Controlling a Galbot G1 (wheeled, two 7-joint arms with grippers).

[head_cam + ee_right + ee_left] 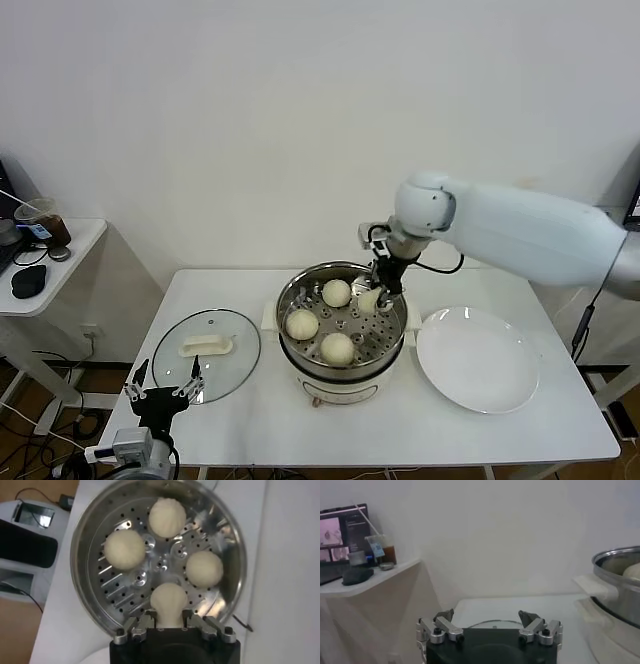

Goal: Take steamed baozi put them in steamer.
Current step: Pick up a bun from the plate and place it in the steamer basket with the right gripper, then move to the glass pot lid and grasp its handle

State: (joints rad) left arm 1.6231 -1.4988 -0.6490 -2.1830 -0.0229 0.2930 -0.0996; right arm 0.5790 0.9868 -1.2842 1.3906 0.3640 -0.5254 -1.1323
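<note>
Over the steamer, at its two o'clock edge, the right gripper pinches a fourth baozi — three more baozi sit on the tray. Left gripper idles near the glass lid, fingers spread.

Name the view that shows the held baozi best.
The right wrist view: the right end effector is shut on the baozi over the steamer, seen from above. The head view shows it small; the left wrist view shows none of it.
</note>
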